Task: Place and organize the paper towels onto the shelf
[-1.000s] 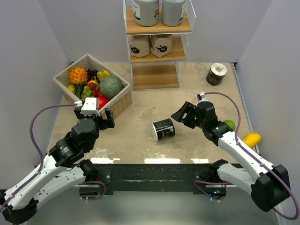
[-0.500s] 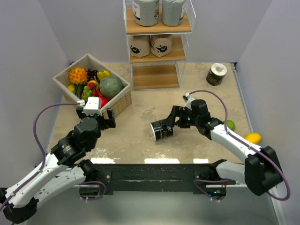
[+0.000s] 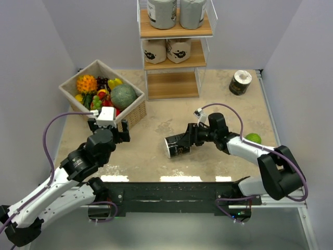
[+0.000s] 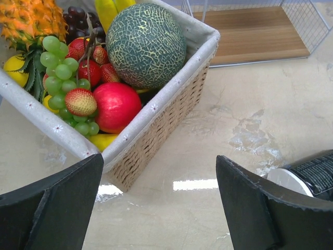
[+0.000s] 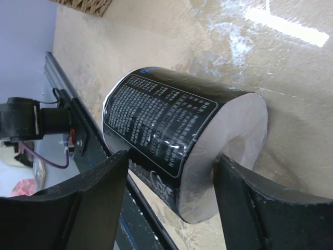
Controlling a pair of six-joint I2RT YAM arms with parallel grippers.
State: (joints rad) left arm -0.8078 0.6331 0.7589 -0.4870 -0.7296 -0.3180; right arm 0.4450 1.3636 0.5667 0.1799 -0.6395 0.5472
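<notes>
Beige marbled tabletop (image 3: 156, 117), grey walls around. Right pincer (image 3: 190, 137) was closing on the lying dark roll (image 3: 177, 146). That roll was on its side on the tabletop, just in front of both fingers and not yet gripped. Wrap was glossy black with a block of small white print. End face was pale, with the core partly hidden behind a finger. Left pincer (image 4: 158, 169) was released: fingers wide, nothing between them, over bare tabletop just short of the wicker basket (image 4: 166, 125).

Other towels sat well beyond the right pincer:
- upright dark roll (image 3: 240, 82), standing on the tabletop near the back corner, pale top up
- grey rolls (image 3: 162, 13), side by side on the top board of the shelf (image 3: 173, 86)
- tan rolls (image 3: 155, 50) with black prints, on the middle board

View differences:
- Right wrist view was the only one that resolved the print, with its fingers (image 5: 83, 203) at the roll.
- Overhead view was the only one with all three tiers and all six rolls. It also had a green fruit (image 3: 253, 138) lying behind the right pincer, beside its forearm.
- Left wrist view gave basket detail: netted green melon (image 4: 145, 44), grapes, red fruit. It also caught the shelf's bottom board past the basket, and the pale end and part of the black wrap of the lying dark roll at the frame edge by one finger.
</notes>
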